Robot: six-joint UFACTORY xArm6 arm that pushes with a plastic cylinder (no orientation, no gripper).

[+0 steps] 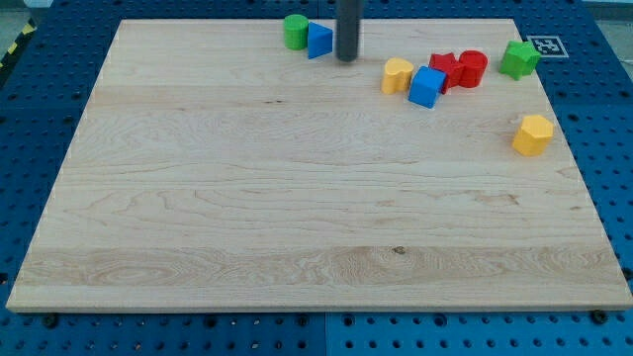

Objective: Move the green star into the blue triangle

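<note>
My tip (pixel 346 59) rests at the far edge of the counter (pixel 297 218), just beside the blue triangle (pixel 318 40), which lies at its nine o'clock with the green cylinder (pixel 295 32) touching the triangle's far side. There is no gripper here — only the bare rod, holding nothing. The green star (pixel 518 58) sits well apart, at roughly three o'clock from my tip, near the counter's top right corner. That is the relation the move turns on: the star must travel toward nine o'clock, so I judge my tip has to pass beyond the star and come at it from its three o'clock side. Between them lies a cluster — a yellow block (pixel 398 75), a blue cube (pixel 428 86), a red star (pixel 445 70) and a red cylinder (pixel 472 67) — which could be knocked along. Another yellow block (pixel 533 134) sits at the star's six o'clock.
</note>
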